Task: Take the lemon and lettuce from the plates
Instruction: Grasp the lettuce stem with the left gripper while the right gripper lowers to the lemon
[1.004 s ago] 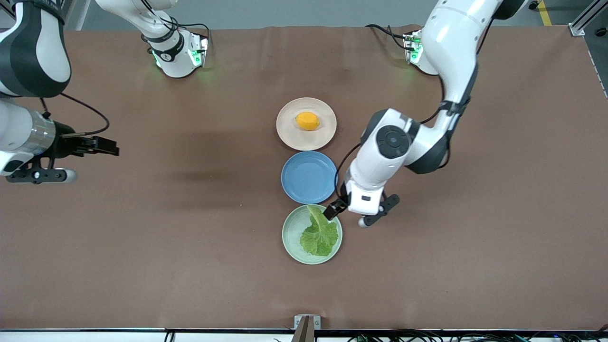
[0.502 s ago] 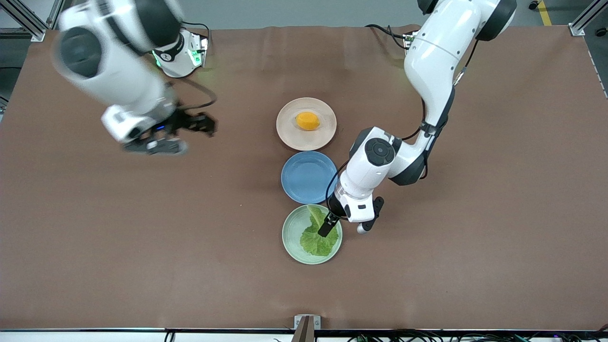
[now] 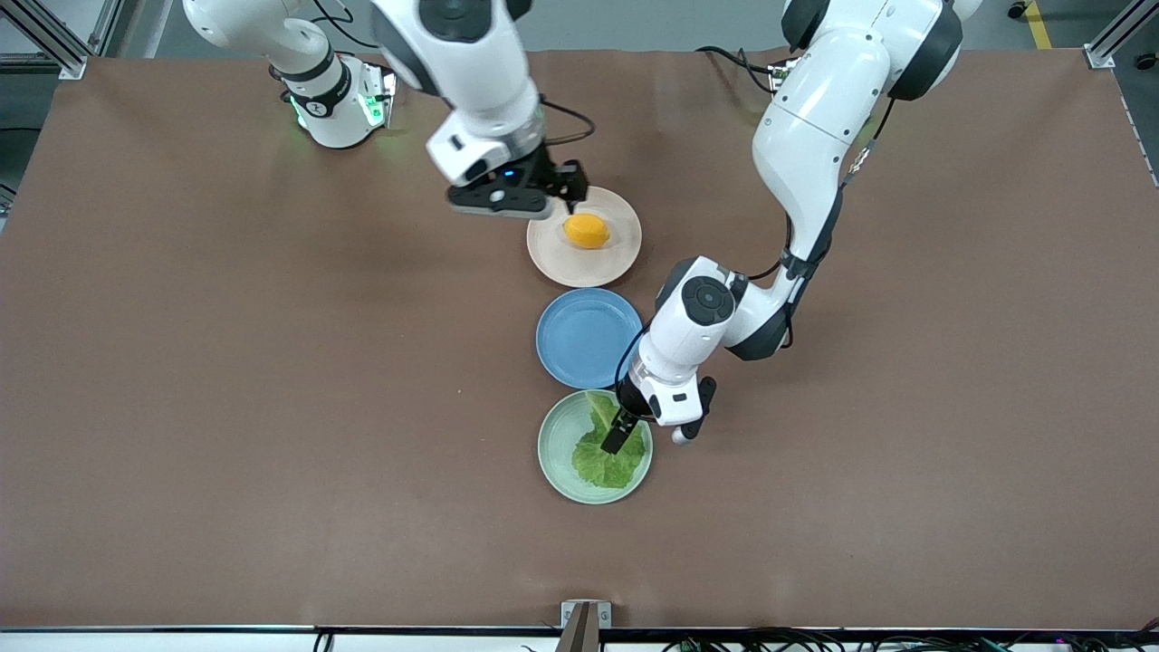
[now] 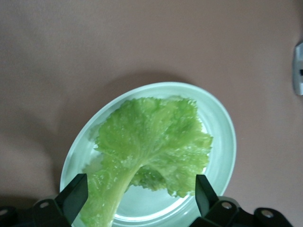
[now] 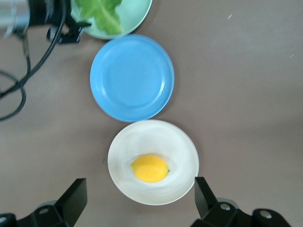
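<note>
light: bright, even, overhead | shadows: soft, faint | blur: right wrist view slightly soft, perhaps motion

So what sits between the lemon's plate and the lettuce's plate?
An empty blue plate, between the beige plate and the green plate; front view shows it.

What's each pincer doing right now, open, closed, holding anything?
Left pincer: open, empty, low over the lettuce on the mint green plate.
Right pincer: open, empty, over the beige-pink plate beside the lemon.

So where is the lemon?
The lemon sits on the beige plate, farther from the front camera than the blue plate, with the right tool open beside it.
</note>
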